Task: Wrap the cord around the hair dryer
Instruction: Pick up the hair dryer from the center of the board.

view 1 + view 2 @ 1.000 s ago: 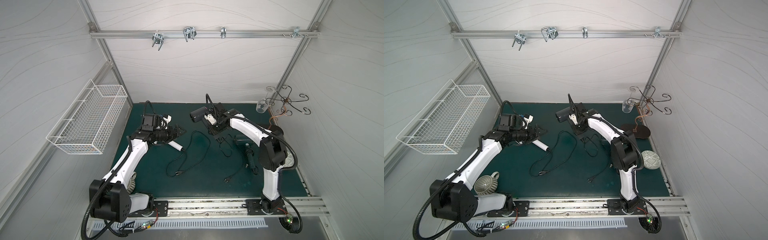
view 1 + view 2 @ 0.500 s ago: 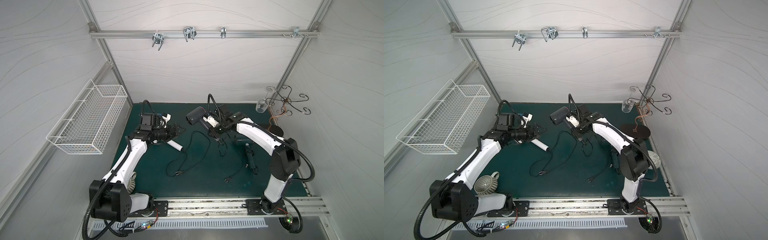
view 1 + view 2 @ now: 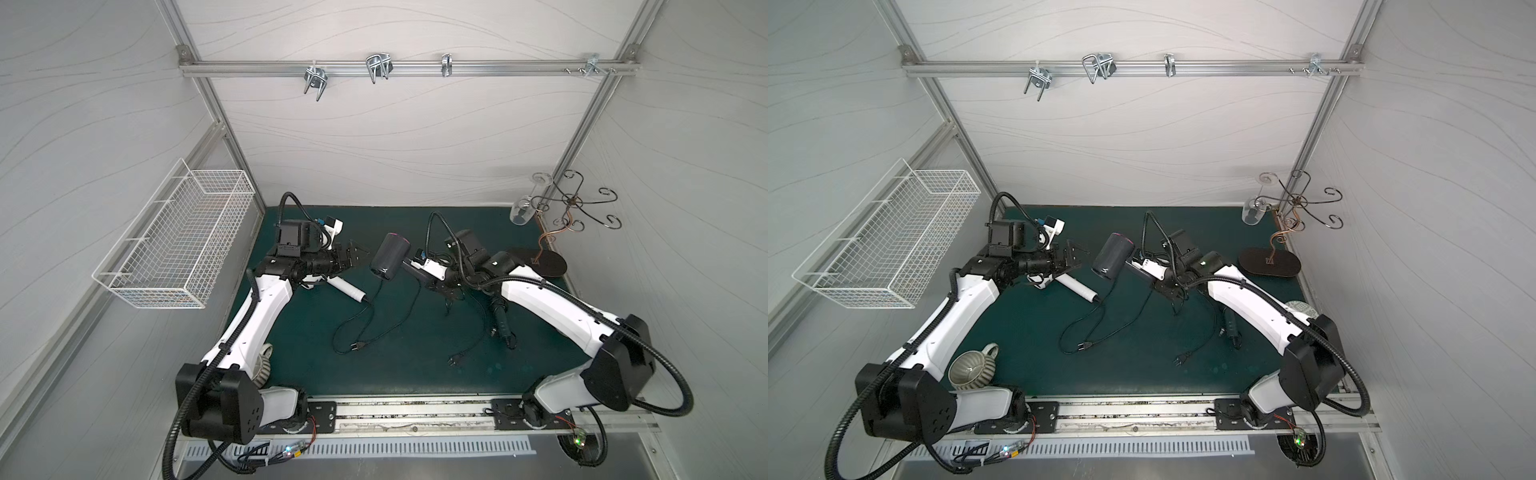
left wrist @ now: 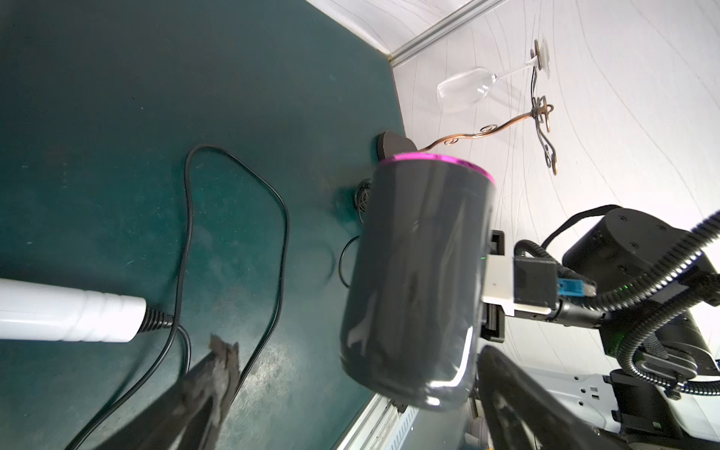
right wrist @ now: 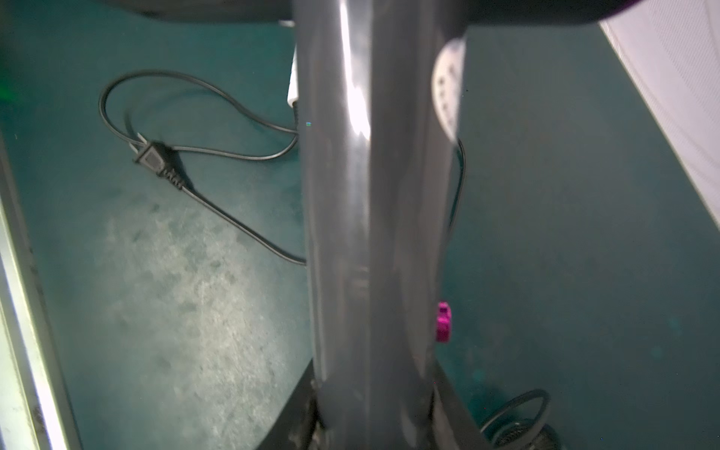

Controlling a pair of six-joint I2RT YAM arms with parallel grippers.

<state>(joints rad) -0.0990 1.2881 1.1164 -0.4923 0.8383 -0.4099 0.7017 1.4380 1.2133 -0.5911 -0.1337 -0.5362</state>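
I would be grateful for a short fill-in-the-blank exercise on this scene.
The right gripper holds the dryer by its ___.
The left gripper is ___.
The mug stands by the ___ arm's base.
Missing: handle; open; left.

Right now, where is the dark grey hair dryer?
In both top views the hair dryer hangs over the mat, back centre, handle clamped in the right gripper, barrel beside the open left gripper.
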